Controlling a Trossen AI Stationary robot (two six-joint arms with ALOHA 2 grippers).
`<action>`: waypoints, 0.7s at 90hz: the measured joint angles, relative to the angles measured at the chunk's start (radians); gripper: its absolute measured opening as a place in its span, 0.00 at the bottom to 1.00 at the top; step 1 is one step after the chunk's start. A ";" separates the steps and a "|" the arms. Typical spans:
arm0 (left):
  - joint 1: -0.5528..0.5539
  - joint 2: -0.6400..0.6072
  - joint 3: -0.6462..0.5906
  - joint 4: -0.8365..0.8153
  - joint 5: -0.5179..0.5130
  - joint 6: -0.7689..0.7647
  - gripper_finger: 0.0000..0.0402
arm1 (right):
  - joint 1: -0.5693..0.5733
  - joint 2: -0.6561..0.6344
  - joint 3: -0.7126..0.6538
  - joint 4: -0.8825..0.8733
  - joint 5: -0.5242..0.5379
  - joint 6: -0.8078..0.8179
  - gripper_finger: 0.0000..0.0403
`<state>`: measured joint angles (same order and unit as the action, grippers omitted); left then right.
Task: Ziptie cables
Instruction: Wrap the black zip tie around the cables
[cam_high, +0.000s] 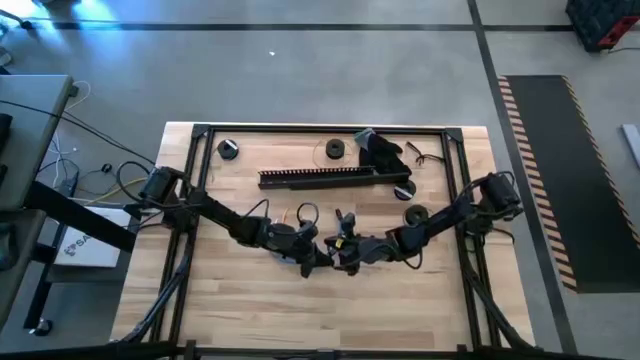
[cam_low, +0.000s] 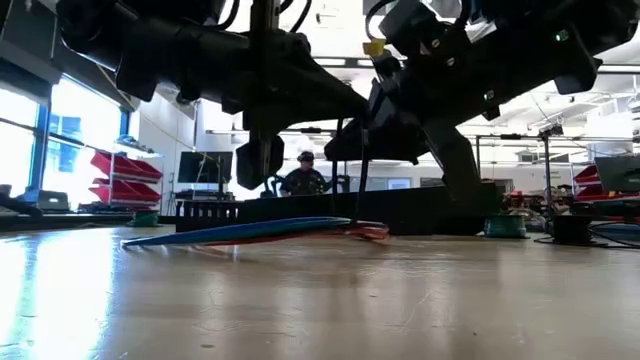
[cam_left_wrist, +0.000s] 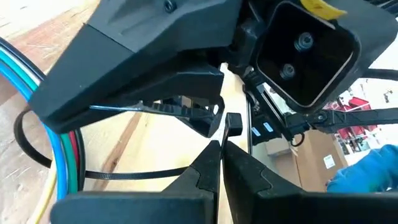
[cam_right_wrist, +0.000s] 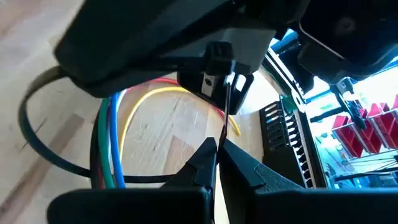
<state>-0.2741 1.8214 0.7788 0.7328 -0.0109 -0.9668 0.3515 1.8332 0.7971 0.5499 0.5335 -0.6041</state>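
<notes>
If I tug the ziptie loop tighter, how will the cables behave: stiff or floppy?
Likely floppy: the cables curve in loose loops on the table, so they should bunch together easily. The ziptie bends in a smooth arc, so it is probably springy. Both grippers, left and right, are shut on it.

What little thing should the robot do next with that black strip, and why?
Probably pull the tail: the thin black plastic ziptie loops loosely around the coloured wire cables, and the right pincer and left pincer are both shut on it, so drawing them apart should tighten the loop.
</notes>
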 joint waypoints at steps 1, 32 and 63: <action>0.000 0.000 0.000 0.000 0.000 0.000 0.00 | 0.000 0.000 0.000 0.000 0.000 0.000 0.00; 0.000 0.000 0.000 -0.033 0.000 -0.027 0.00 | 0.010 0.000 0.000 0.026 0.016 -0.029 0.00; 0.006 0.000 0.000 -0.023 -0.005 -0.027 0.00 | 0.011 0.000 0.000 0.025 0.015 -0.029 0.00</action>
<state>-0.2676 1.8214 0.7788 0.7096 -0.0154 -0.9939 0.3622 1.8332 0.7971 0.5749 0.5489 -0.6329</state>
